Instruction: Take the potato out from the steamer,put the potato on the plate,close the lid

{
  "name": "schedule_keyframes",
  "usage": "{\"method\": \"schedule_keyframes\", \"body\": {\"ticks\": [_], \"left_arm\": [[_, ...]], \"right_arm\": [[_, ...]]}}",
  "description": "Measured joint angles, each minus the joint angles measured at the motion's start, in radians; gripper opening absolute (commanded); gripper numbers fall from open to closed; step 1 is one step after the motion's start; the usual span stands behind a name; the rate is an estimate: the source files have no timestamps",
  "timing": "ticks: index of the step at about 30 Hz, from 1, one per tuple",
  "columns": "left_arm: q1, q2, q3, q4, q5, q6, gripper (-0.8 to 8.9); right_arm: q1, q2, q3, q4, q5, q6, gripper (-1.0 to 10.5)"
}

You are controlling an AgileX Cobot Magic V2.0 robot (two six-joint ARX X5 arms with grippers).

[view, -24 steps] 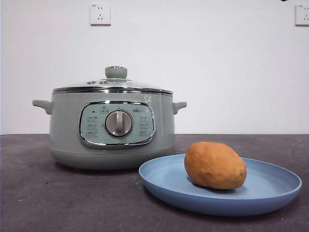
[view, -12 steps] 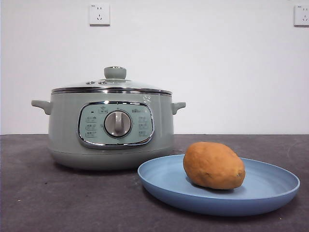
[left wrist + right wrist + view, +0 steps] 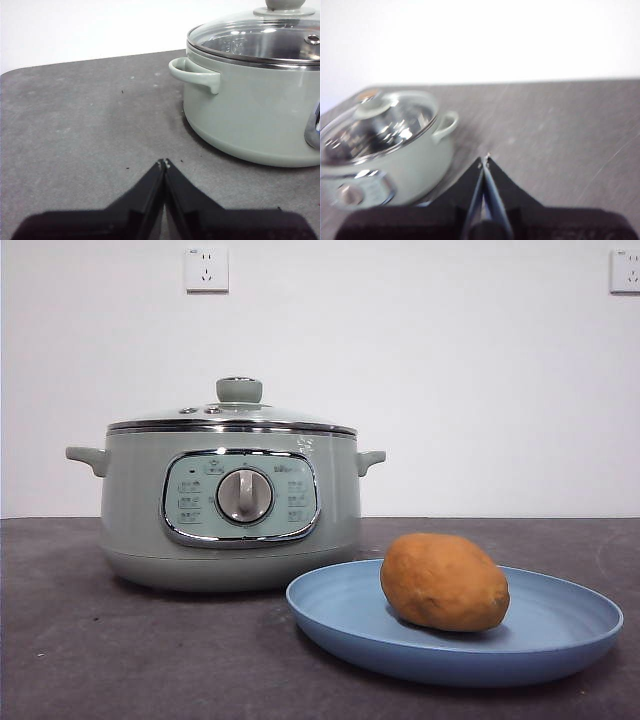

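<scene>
Potato on plate, away from both grippers.

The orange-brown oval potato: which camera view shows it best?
The front view: the orange-brown oval potato lies whole and sharp on the light-blue round plate. The left wrist view shows nothing of it; neither does the blurred right wrist view.
</scene>
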Motion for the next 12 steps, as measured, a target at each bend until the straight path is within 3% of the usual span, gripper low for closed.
{"method": "schedule_keyframes", "body": {"ticks": [6,12], "left_arm": [[0.0,0.0,0.0,0.0,0.0,0.0,-0.03],[0.0,0.0,0.0,0.0,0.0,0.0,-0.03]], "right_arm": [[-0.081,-0.122,-0.2,0.172,0.003,-0.003,0.0],[-0.101,-0.211,-0.325,0.2,0.036,-0.003,0.0]]}}
